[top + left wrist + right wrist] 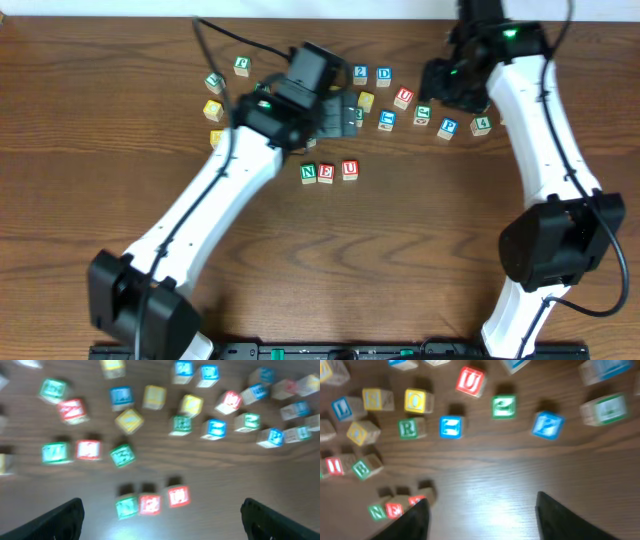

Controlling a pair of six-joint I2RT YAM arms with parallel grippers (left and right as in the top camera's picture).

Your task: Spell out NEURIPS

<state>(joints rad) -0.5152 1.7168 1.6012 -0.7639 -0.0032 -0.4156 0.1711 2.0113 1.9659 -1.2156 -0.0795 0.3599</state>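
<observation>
On the brown wooden surface (330, 260) before you, three small wooden cubes in a row read, left to right from overhead: green N cube (308, 173), red E cube (326, 173), red U cube (349, 170). Your right wrist view adds a loose red U cube (470, 381), a green R cube (408, 428), a yellow O cube (415, 401) and a red I cube (334, 465). Overhead, a blue 2 cube (360, 74), a blue D cube (384, 75) and a blue P cube (448, 127) also read. Left wrist lettering is too blurred.

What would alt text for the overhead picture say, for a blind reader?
Three wooden letter blocks reading N, E, U sit in a row on a brown table. Two white robot arms reach over more scattered blocks beyond them.
</observation>
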